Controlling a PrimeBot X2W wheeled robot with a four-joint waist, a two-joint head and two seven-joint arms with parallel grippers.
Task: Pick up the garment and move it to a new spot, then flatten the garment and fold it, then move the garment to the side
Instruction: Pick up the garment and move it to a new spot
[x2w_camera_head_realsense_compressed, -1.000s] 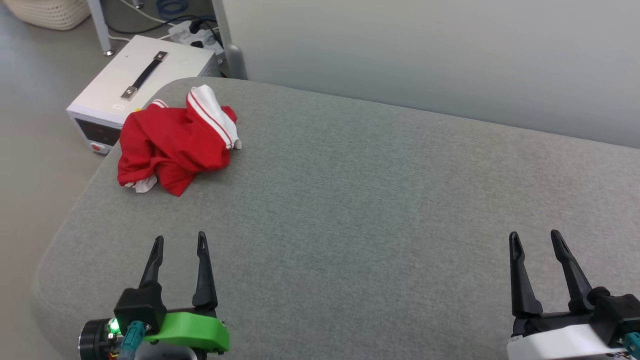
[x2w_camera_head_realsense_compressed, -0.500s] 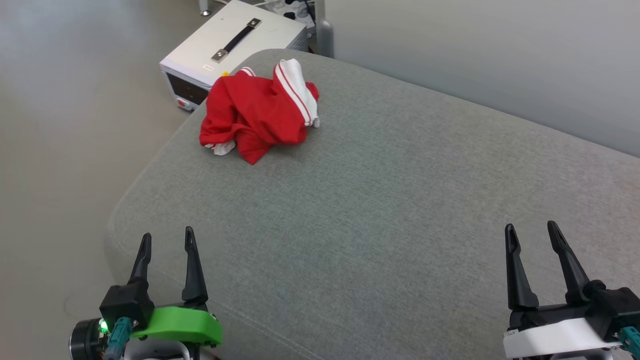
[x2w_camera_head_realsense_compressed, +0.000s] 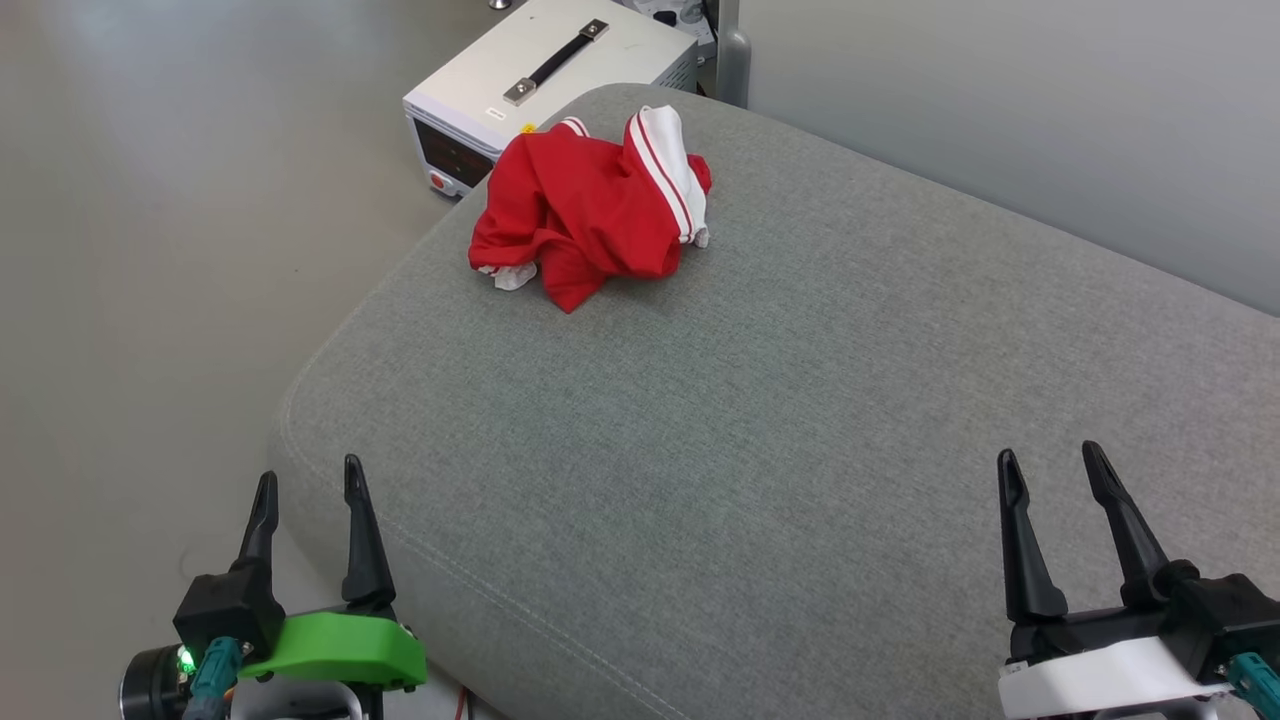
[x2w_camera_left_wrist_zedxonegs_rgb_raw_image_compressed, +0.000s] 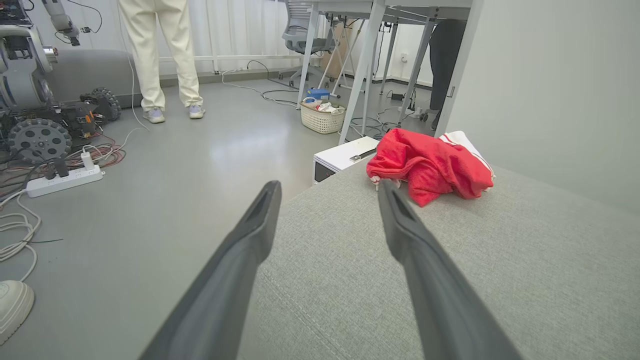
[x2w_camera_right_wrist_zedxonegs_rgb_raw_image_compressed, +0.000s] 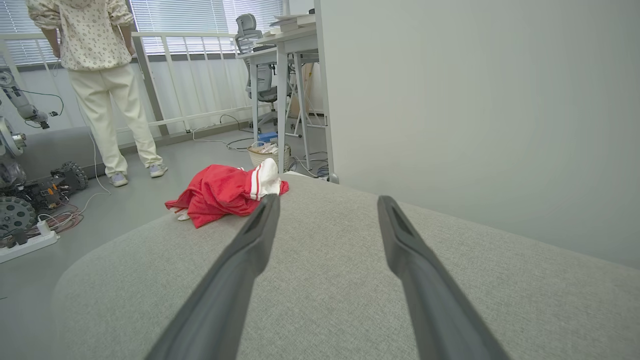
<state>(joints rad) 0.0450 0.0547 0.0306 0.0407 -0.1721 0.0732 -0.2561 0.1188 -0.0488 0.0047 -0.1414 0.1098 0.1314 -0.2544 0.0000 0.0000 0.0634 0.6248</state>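
On cushion's far corner, crumpled garment (x2w_camera_head_realsense_compressed: 590, 215)

room: a bare stretch of grey cushion (x2w_camera_head_realsense_compressed: 800, 420) lies between my left gripper (x2w_camera_head_realsense_compressed: 308, 470), my right gripper (x2w_camera_head_realsense_compressed: 1047, 452) and the garment (x2w_camera_head_realsense_compressed: 590, 215) | obstacles: pale wall (x2w_camera_head_realsense_compressed: 1000, 100) runs along the cushion's far edge; white box (x2w_camera_head_realsense_compressed: 540, 70) and metal leg (x2w_camera_head_realsense_compressed: 733, 60) stand just beyond the garment | my left: open floor (x2w_camera_head_realsense_compressed: 150, 250) beside the cushion
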